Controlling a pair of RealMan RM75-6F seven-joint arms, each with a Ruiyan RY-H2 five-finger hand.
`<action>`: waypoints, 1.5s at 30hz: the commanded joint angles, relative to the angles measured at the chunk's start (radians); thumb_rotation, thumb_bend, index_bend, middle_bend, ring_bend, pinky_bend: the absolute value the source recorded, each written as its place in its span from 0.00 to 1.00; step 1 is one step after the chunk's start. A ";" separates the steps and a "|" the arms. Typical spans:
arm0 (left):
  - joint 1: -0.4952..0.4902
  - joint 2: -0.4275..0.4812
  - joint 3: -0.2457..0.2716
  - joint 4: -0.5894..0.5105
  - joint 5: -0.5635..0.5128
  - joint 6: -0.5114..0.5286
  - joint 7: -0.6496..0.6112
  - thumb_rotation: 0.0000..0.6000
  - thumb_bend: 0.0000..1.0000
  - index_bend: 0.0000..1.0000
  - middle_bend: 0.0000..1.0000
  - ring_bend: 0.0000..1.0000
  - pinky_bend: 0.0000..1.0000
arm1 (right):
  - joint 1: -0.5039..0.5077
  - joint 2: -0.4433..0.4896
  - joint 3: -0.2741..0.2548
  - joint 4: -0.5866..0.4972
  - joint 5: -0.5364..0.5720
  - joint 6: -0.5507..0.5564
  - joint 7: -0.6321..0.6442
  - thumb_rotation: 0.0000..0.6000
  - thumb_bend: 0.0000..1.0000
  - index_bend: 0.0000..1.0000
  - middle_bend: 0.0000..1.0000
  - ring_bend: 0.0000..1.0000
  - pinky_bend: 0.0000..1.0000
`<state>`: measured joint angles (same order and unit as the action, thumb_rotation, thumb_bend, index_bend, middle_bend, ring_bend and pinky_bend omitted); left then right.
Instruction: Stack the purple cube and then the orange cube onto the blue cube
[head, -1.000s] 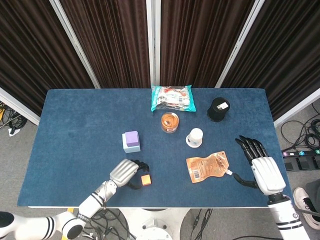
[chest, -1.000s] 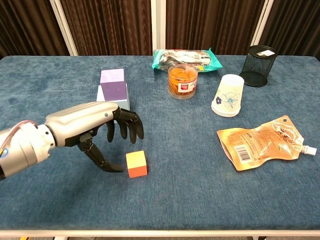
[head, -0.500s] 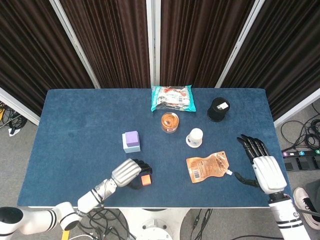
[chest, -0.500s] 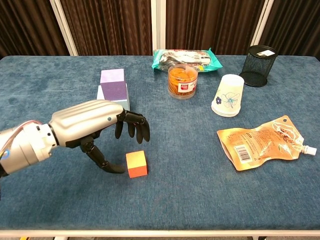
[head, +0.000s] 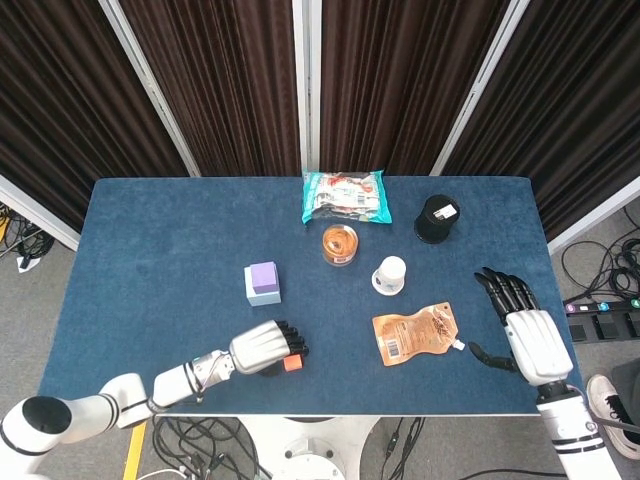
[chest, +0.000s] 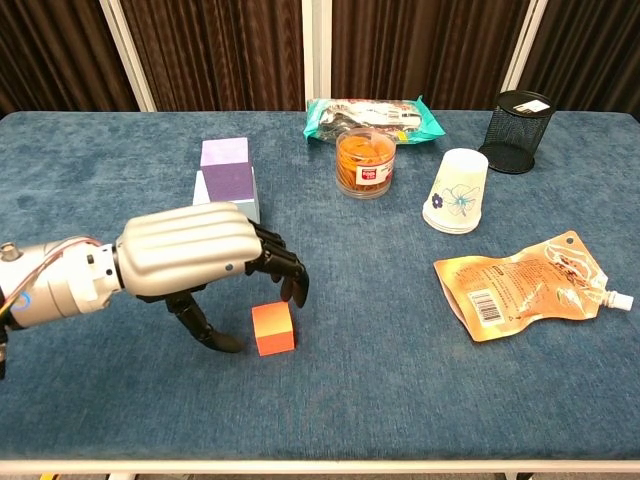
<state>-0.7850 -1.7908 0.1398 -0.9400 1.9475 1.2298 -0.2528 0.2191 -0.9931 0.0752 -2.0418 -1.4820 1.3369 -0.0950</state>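
Chest view, left hand arched over orange cube, not gripping

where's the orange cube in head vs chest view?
Head view: orange cube near the table's front edge, left of centre, at the left hand fingertips.
Chest view: orange cube lower centre-left, under the left hand.
Shared landmark: the purple cube, behind it.

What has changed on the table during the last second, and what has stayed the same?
The left hand moved over the orange cube, its fingers now above it and thumb beside it; no grip shows yet. The cube stayed put. The purple cube remains on the blue cube, and the right hand hardly moved.
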 joint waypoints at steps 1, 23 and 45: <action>-0.020 -0.001 0.011 0.023 0.020 0.020 -0.005 1.00 0.15 0.43 0.54 0.43 0.50 | 0.000 -0.001 0.001 0.000 0.001 0.001 -0.002 1.00 0.13 0.00 0.03 0.00 0.00; -0.135 -0.035 0.060 0.125 0.065 0.008 -0.021 1.00 0.16 0.43 0.54 0.43 0.50 | 0.001 0.000 -0.002 0.001 0.000 -0.004 0.006 1.00 0.13 0.00 0.04 0.00 0.00; -0.159 -0.034 0.104 0.151 0.060 0.027 -0.048 1.00 0.24 0.47 0.59 0.43 0.50 | 0.003 -0.002 0.000 0.002 0.011 -0.008 -0.002 1.00 0.13 0.00 0.04 0.00 0.00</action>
<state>-0.9440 -1.8242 0.2438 -0.7903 2.0084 1.2561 -0.3000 0.2221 -0.9951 0.0752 -2.0394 -1.4714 1.3292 -0.0964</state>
